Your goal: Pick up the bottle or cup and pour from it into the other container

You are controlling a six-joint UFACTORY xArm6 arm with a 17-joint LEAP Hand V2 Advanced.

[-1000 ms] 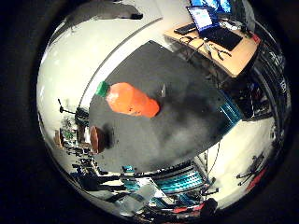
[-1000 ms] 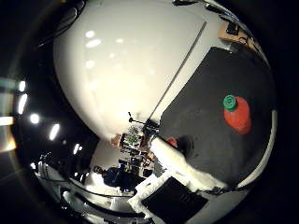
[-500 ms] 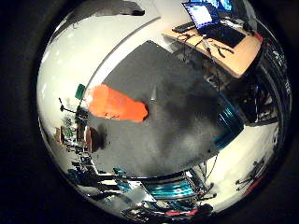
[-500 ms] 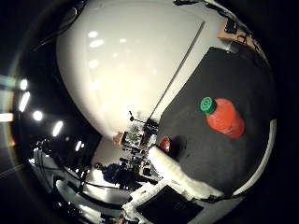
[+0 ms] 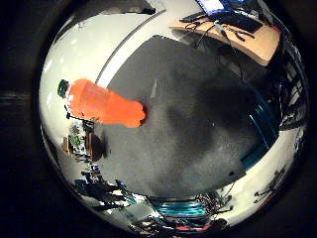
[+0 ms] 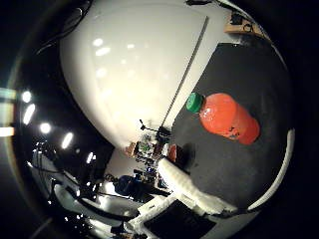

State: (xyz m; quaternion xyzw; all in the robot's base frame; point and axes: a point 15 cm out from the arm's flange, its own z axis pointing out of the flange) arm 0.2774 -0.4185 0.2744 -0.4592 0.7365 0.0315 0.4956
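The fingers [image 6: 192, 188] are where I look first. From the thumb side only one white one shows, reaching out from the palm over the desk [image 5: 198, 124]. It lies fairly straight rather than curled, and nothing sits against it or inside it, so I read the hand [image 6: 174, 209] as released and empty. The little-finger side shows no part of the hand.

The bottle [image 6: 228, 119] is orange with a green cap [image 6: 195, 102]. It is on the dark grey desk, close to the long edge that borders the pale floor [image 6: 129, 69]. Its base rests on the dark top, and its cap end shows against the floor beyond that edge. It looks to be standing, but through this lens I cannot be sure it is upright. It is well apart from the finger, with bare desk between them, and nothing touches it. In neither palm view does it fill much of the picture, so I read the palm as some way off.

Near the desk's corner, on the bottle's cap side, sits a small brownish thing [image 6: 173, 152]. It is too small for me to tell whether it is a cup, or whether it stands on the desk or just past it.

Beyond the far edge of the desk a wooden table [image 5: 257, 42] carries a laptop [image 5: 213, 6] — apart from the desk, with a gap of floor between them.
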